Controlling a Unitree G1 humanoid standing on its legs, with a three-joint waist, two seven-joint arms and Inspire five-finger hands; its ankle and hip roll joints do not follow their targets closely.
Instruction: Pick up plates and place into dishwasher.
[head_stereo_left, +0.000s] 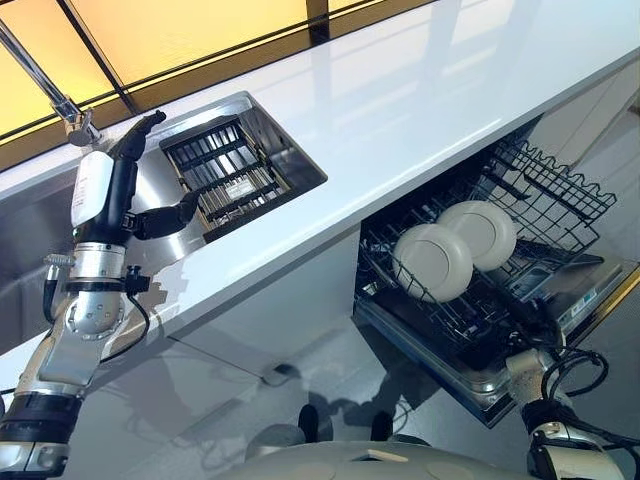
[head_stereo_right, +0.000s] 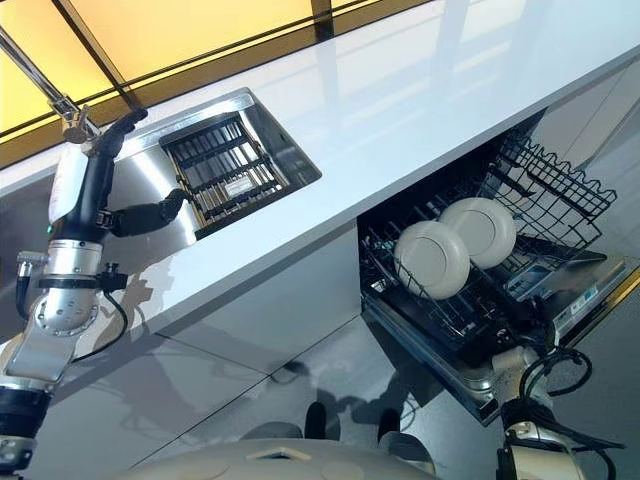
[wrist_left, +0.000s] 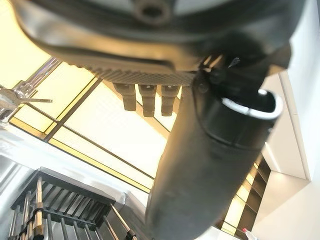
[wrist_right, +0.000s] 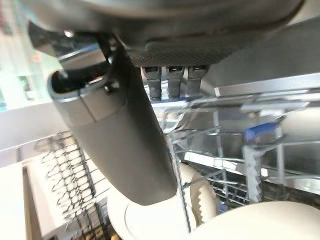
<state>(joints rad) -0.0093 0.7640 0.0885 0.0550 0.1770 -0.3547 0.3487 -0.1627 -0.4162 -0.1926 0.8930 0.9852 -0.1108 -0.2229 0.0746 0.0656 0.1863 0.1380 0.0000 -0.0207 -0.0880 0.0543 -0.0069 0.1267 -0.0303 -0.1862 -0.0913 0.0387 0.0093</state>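
Two cream plates (head_stereo_left: 455, 248) stand on edge in the dishwasher rack (head_stereo_left: 560, 200), below the worktop (head_stereo_left: 400, 110). The left hand (head_stereo_left: 125, 195) hovers at the sink (head_stereo_left: 270, 135), beside the dark drying rack (head_stereo_left: 222, 172) there, fingers relaxed and empty. The right hand (wrist_right: 120, 130), also slack and empty, hangs just over the dishwasher rack. No plate is visible in the sink, so where the next pick lies I cannot tell.

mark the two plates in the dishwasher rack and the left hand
Near plate (head_stereo_left: 432, 262), left eye view, centre of its face.
Far plate (head_stereo_left: 482, 233), left eye view, centre of its face.
Left hand (head_stereo_left: 122, 190), left eye view, on the palm, raised beside the sink.
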